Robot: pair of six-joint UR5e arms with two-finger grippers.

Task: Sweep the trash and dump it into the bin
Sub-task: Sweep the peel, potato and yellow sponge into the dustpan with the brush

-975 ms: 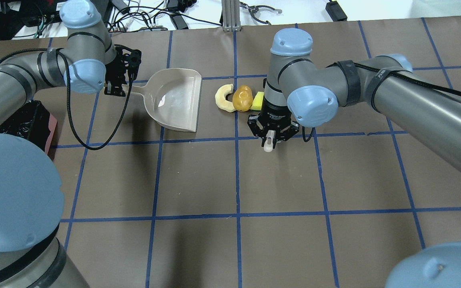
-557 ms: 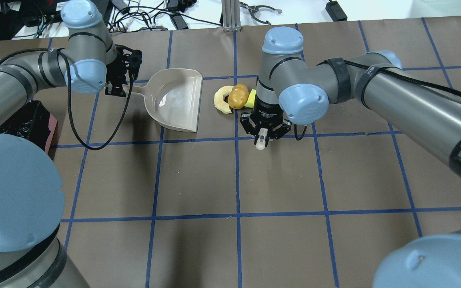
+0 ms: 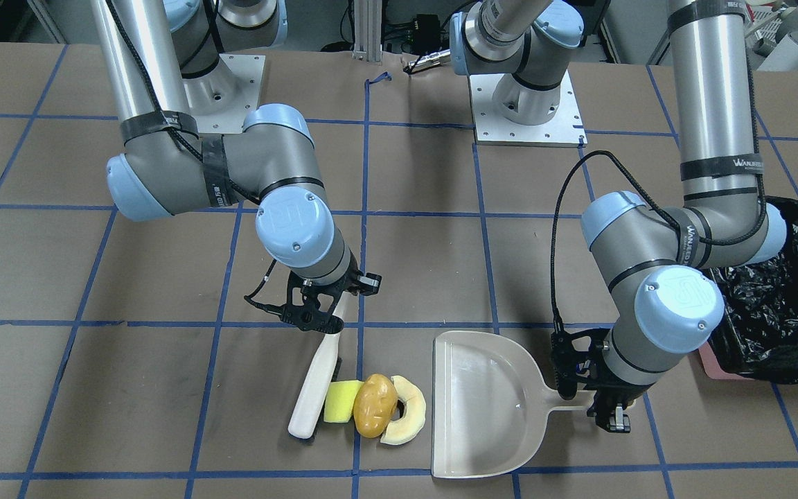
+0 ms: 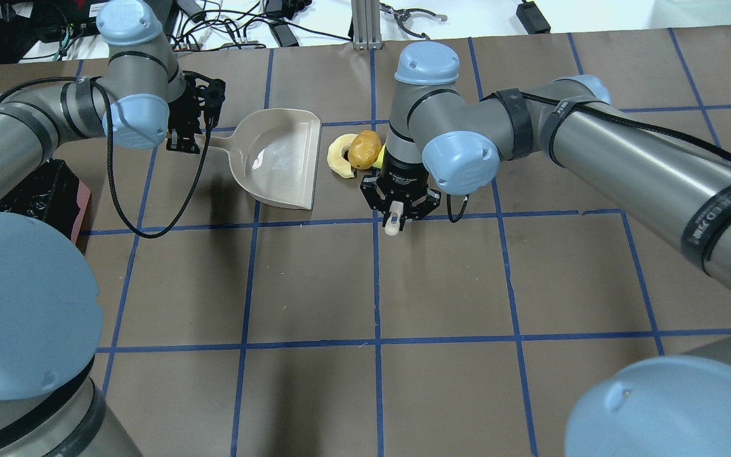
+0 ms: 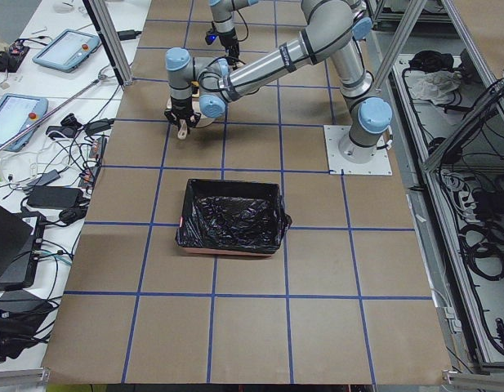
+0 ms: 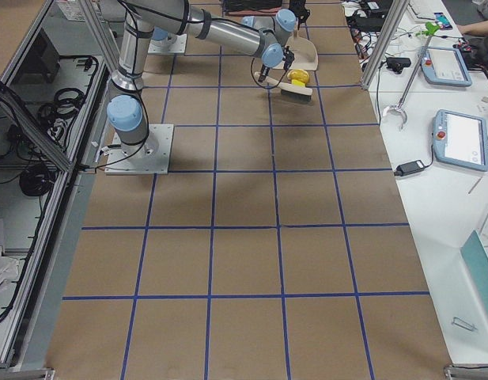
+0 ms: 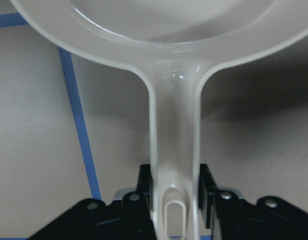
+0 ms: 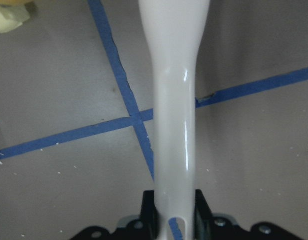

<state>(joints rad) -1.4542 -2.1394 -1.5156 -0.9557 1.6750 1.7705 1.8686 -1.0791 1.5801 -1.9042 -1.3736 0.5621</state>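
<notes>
A pale crescent slice (image 3: 406,412), a brown-yellow potato lump (image 3: 374,405) and a yellow sponge wedge (image 3: 340,400) lie touching in a row, just off the open mouth of a beige dustpan (image 3: 482,409). My right gripper (image 3: 333,313) is shut on the handle of a white brush (image 3: 314,384), whose head rests against the sponge. My left gripper (image 4: 189,141) is shut on the dustpan handle (image 7: 174,130) and holds the pan flat on the table. The bin (image 3: 780,305), a pink box with a black bag, stands beside my left arm.
The brown table has blue tape grid lines. Cables and devices lie beyond the far edge (image 4: 264,25). Both arm bases (image 3: 524,104) stand on plates at the robot's side. The bin also shows in the overhead view (image 4: 42,190).
My right gripper has moved left with the brush, pushing the three pieces closer to the dustpan mouth. The left arm and dustpan have not moved.
</notes>
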